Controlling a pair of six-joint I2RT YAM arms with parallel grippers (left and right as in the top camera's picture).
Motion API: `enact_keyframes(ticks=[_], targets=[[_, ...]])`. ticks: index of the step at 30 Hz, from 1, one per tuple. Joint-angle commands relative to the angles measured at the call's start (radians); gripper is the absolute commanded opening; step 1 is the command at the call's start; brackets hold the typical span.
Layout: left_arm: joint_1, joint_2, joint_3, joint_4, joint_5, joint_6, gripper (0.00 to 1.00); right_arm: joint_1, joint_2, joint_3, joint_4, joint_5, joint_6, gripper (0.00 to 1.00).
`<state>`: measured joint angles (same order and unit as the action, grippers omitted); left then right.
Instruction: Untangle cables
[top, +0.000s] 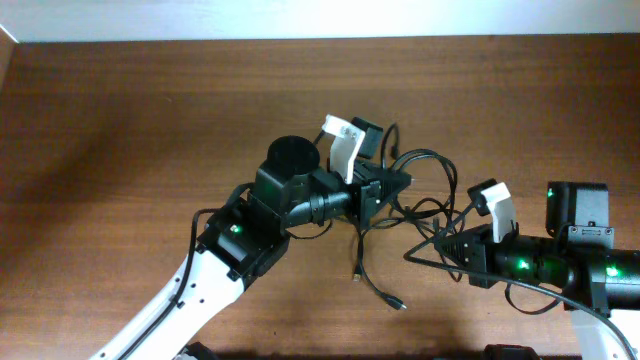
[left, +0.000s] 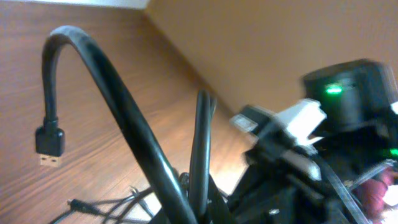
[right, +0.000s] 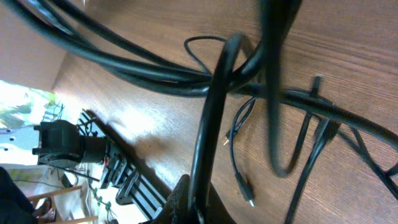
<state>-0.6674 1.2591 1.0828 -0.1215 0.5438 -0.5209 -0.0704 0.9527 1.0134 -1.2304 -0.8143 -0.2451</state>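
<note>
Black cables (top: 415, 212) loop in a loose knot, the left tool (top: 388, 188) and right tool (top: 447, 246) each clamped on strands.

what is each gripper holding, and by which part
Left gripper: thick black USB cable, gripped along its length, short of the plug. Right gripper: a black cable, mid-length.

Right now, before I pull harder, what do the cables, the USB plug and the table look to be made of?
The cables: black rubber or PVC jacket, smooth with a soft sheen, bending freely. The USB plug: black moulded plastic body with a gold-coloured tip, probably metal. The table: brown wood grain with a semi-gloss finish; whether it is solid wood, veneer or laminate cannot be told.
</note>
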Motion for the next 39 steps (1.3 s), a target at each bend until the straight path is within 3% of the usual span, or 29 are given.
enact_keyframes(ticks=[1, 7, 10, 13, 18, 21, 25, 33, 39], targets=[[0.001, -0.002, 0.01, -0.149, -0.277, 0.0, 0.0, -0.002, -0.018, 0.021, 0.045, -0.094, 0.003, 0.04], [0.024, 0.002, 0.01, -0.49, -0.679, 0.043, 0.0, -0.003, -0.019, 0.231, 0.328, -0.094, 0.319, 0.04], [0.082, 0.003, 0.01, -0.552, -0.69, 0.043, 0.0, -0.003, -0.019, 0.377, 0.44, -0.021, 0.44, 0.04], [0.09, 0.003, 0.01, -0.594, -0.695, 0.044, 0.0, -0.004, -0.019, 0.503, 0.606, 0.188, 0.6, 0.04], [0.09, 0.003, 0.01, -0.639, -0.788, 0.043, 0.0, -0.004, -0.019, 0.645, 0.645, 0.64, 0.606, 0.04], [0.09, 0.003, 0.01, -0.65, -0.803, 0.043, 0.0, -0.004, -0.019, 0.675, 0.648, 0.786, 0.647, 0.04], [0.09, 0.003, 0.01, -0.658, -0.803, 0.043, 0.0, -0.004, -0.008, 0.674, 0.603, 0.827, 0.642, 0.04], [0.09, 0.003, 0.01, -0.659, -0.731, 0.043, 0.0, -0.011, 0.193, 0.674, 0.517, 1.162, 0.345, 0.04], [0.09, 0.003, 0.01, -0.673, -0.731, 0.043, 0.0, -0.351, 0.38, 0.675, 0.581, 1.109, 0.416, 0.04]])
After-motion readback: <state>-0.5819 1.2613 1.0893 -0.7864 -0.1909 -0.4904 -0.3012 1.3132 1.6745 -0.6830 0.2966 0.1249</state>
